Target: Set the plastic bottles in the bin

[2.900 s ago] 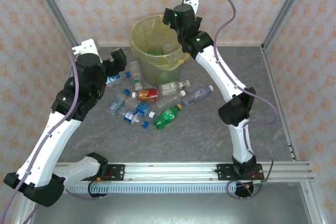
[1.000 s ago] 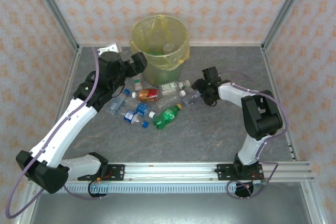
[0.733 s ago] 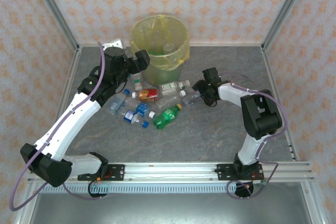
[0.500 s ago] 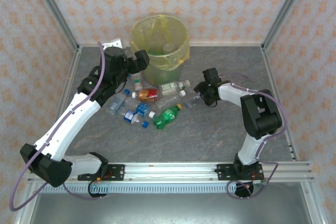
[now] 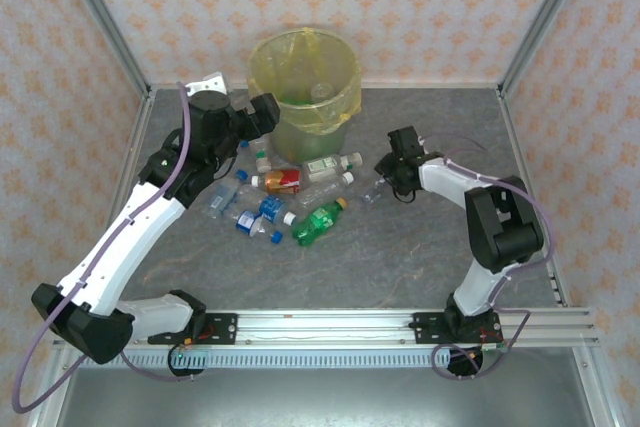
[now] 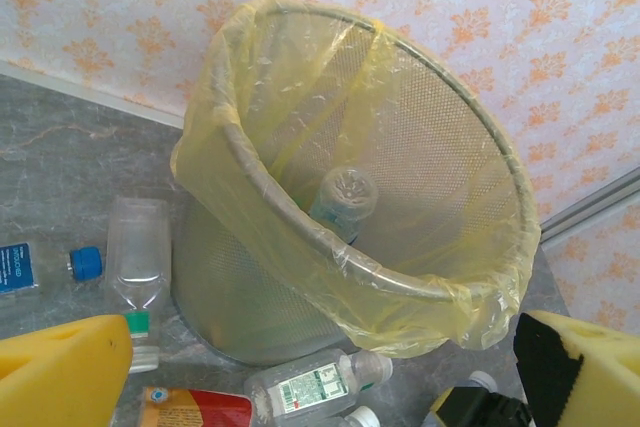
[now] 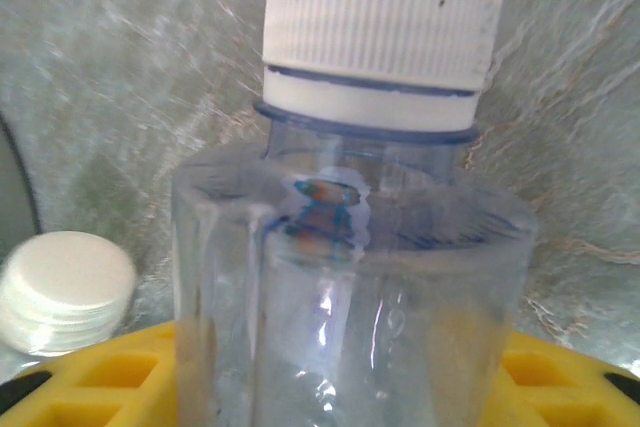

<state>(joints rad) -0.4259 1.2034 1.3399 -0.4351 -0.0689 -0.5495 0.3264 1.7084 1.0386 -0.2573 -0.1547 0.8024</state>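
Top view, counts: we are counting one round tapered bin (image 5: 305, 87) lined with a translucent yellow bag, and at least eight small plastic bottles (image 5: 283, 181) lying on the grey marbled table (image 5: 400, 267).
Top view, left gripper (image 5: 268, 113): hanging just beside the bin's rim.
Top view, right gripper (image 5: 384, 178): sitting low at one clear bottle (image 5: 371, 191) at the pile's right end.
Left wrist, materials: we are seeing fine mesh walls under crinkled film, and one pale bottle (image 6: 342, 202) resting inside the bin.
Left wrist, hand: yellow fingers (image 6: 60, 372) are standing wide apart, holding nothing.
Right wrist, hand: waffled yellow pads (image 7: 90, 382) are flanking the clear bottle below its ridged white cap (image 7: 380, 22); we cannot tell whether they are pressing it.
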